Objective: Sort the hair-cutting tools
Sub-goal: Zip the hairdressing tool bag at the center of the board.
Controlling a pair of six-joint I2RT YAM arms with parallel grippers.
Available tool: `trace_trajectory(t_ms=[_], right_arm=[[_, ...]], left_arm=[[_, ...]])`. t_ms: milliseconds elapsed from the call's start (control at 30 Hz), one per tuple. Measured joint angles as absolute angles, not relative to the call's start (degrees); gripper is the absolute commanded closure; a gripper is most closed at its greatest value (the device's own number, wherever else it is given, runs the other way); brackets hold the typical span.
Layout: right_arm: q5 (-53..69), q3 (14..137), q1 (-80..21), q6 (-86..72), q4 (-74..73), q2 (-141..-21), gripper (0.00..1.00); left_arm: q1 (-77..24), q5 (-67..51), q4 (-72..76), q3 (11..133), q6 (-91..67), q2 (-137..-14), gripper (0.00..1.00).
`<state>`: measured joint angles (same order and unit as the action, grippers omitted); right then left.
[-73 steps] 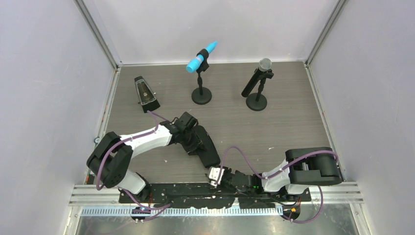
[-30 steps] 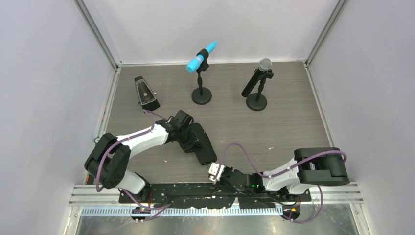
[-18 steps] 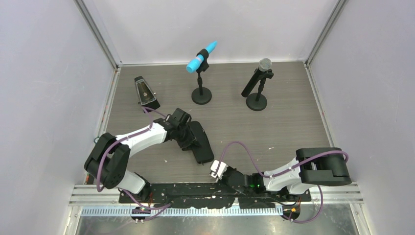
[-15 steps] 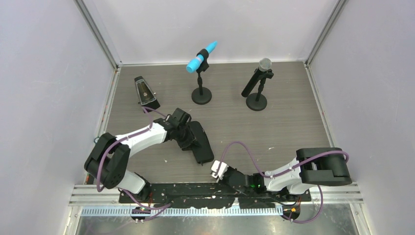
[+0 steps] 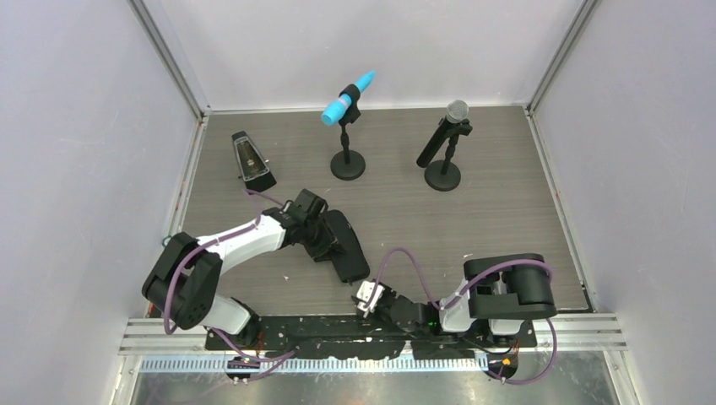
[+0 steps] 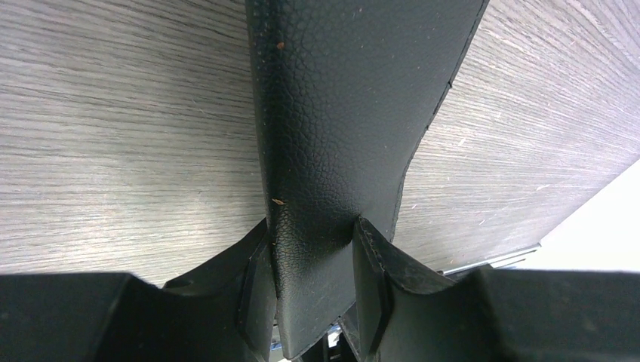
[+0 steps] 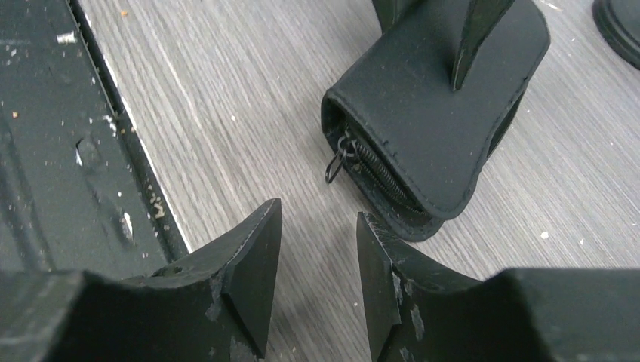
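Case (image 6: pixel 332 113): pebbled matt black faux-leather, stitched edge, metal zip pull (image 7: pixel 334 167). Table (image 7: pixel 226 98): grey wood-grain laminate, matt. Base plate (image 7: pixel 45 151): black metal, scuffed, dusty.

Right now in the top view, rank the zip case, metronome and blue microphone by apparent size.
Largest: zip case.
Then: metronome and blue microphone, which look about alike, so I won't rank them.

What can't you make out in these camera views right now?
Scissors, clips, comb: seen in no view; the zip case hides any contents.
Case's far end: left wrist view, cut by the top edge.
Left jaws: top view, tucked under the left arm.
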<state>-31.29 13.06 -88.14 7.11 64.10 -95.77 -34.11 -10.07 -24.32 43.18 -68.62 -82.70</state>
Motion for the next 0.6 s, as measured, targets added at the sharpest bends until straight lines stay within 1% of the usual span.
trace_trajectory(t_ms=[100,267,600], right_arm=[[-32.42,13.65,-88.14,7.86,68.1,-98.02,0.48],[-33.78,14.2,-88.01,8.97,73.56,-100.2,0.49],[-33.04,15.7,-86.21,8.91,75.42,-102.56,0.56]], left_arm=[[-34.28,-10.11,-24.03,42.92,-69.28,-82.56,0.7],[-34.89,-10.09,-24.01,42.92,-70.37,-82.56,0.7],[-35.68,-9.67,-23.92,42.92,-71.81,-82.56,0.7]])
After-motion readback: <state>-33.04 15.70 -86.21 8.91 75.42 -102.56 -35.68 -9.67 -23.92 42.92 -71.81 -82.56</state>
